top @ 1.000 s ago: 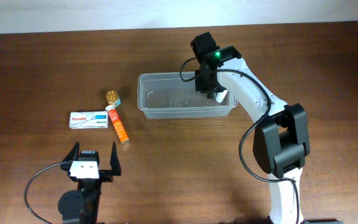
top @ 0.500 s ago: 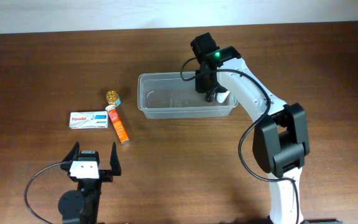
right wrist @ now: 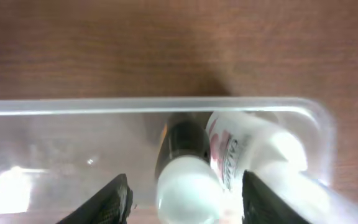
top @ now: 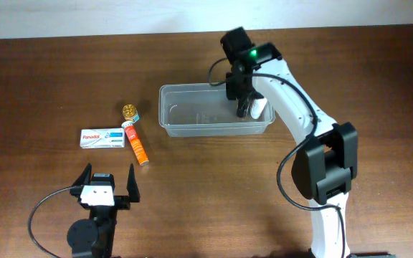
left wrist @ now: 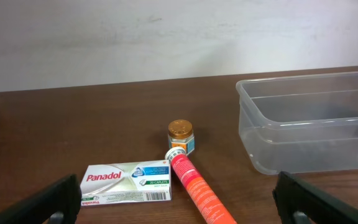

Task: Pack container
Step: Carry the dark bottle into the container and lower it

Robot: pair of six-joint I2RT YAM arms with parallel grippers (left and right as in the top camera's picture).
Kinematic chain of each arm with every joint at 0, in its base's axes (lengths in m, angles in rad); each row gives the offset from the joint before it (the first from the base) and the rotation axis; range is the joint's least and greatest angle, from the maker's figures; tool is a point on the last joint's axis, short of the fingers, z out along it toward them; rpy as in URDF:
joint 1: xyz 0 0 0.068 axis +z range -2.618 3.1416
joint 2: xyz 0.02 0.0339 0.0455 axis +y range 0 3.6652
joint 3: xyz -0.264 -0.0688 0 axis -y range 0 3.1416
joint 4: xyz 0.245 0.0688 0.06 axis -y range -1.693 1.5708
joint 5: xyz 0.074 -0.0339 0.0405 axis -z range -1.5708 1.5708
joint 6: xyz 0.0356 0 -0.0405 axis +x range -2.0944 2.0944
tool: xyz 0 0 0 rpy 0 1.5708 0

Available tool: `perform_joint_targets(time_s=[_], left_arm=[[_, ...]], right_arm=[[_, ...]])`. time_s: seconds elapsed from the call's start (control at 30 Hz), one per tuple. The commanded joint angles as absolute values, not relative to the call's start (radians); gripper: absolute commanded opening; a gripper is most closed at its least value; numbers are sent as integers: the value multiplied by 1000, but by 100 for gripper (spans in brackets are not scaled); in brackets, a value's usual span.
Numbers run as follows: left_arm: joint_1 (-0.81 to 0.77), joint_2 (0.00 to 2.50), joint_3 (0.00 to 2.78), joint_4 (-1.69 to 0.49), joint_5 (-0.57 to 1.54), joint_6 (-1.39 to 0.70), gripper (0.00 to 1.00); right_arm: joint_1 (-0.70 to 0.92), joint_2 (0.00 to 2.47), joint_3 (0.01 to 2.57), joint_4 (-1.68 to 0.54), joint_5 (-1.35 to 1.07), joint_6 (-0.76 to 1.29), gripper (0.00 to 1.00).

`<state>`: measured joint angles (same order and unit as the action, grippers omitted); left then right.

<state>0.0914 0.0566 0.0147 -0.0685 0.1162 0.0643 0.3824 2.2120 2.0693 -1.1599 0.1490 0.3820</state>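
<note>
Container (top: 192,132): clear, translucent plastic tub, rectangular, with rounded corners and a raised rim all round. It sits upright and open-topped on the brown counter (top: 49,72). Long side runs left-right, roughly square to the counter's far edge. Position is toward the far side (slightly right of centre). Wood grain shows through the floor and walls. A white bottle (top: 260,109) lies inside at the right end, by the far corner.

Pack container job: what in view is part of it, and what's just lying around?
In the job: container, white bottle lying inside it, right gripper open above it.
Lying about, untouched: Panadol box, orange tube, gold-lidded jar, probably next to pack; left gripper idle, open.
</note>
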Motion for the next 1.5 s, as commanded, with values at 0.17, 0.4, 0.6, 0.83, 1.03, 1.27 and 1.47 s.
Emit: perform_joint_targets(time_s=[0.17,0.4,0.6,0.83,1.03,1.27,1.47], left_arm=[[96,51,9,-69,116,81,99],[96,51,9,-69,116,81,100],[96,51,9,-69,116,81,100],[96,51,9,-69,116,81,100],[96,51,9,-69,116,80,99],[96,51,9,-69,116,81,100],[96,51,9,-69,116,81,100]], right_arm=[[386,2217,2240,-1237,-15,253,52],[424,2218,2193,-1224,-41,240,37],[445,2219,2080,-1153,-42,241,36],[445,2219,1977,-1084,-39,243,36],[444,2219,1930,-1055,36,243,36],[444,2219,1878,-1018,121,243,36],[436,2219,1878,-1015,147,242,36]])
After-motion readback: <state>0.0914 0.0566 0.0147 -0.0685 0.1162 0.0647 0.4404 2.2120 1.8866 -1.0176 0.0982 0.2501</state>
